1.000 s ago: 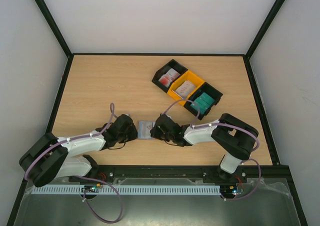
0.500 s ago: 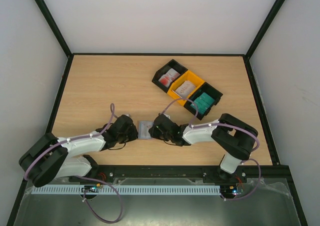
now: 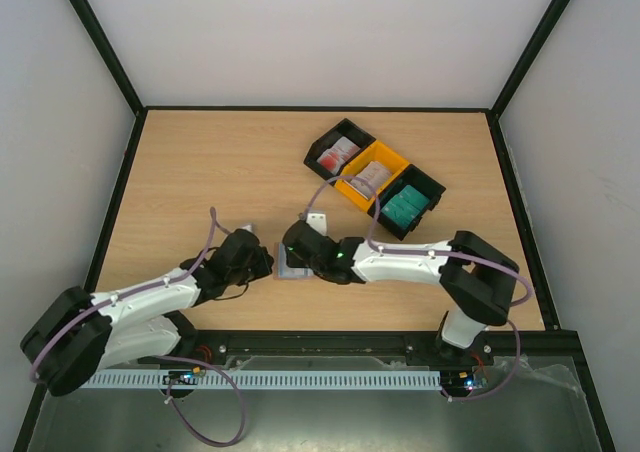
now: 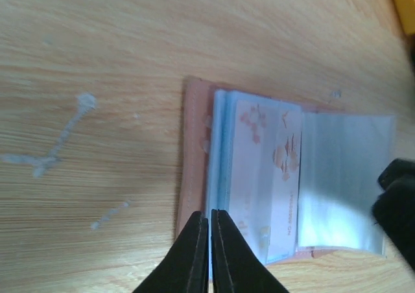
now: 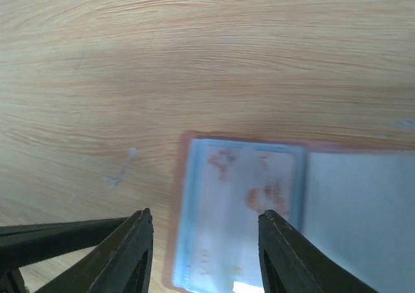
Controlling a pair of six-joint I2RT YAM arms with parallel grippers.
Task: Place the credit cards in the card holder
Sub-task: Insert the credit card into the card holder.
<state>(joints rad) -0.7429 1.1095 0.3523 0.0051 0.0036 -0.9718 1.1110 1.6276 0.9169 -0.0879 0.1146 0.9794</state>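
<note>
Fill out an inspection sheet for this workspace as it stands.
Surface: wooden table, faint whitish scuffs beside the holder.
Job's things: card holder lies open between the arms, with a red-marked card in one sleeve. The other credit cards sit in the trays: red-marked, pale, teal.
Clutter: three trays in a row, black, yellow, black; nothing else seen.
Grippers: left gripper shut, raised just off the holder's edge, holding nothing; right gripper open above the holder.
Cables: a purple cable on each arm, neither lying on the holder.
Surroundings: white walls, black frame.
</note>
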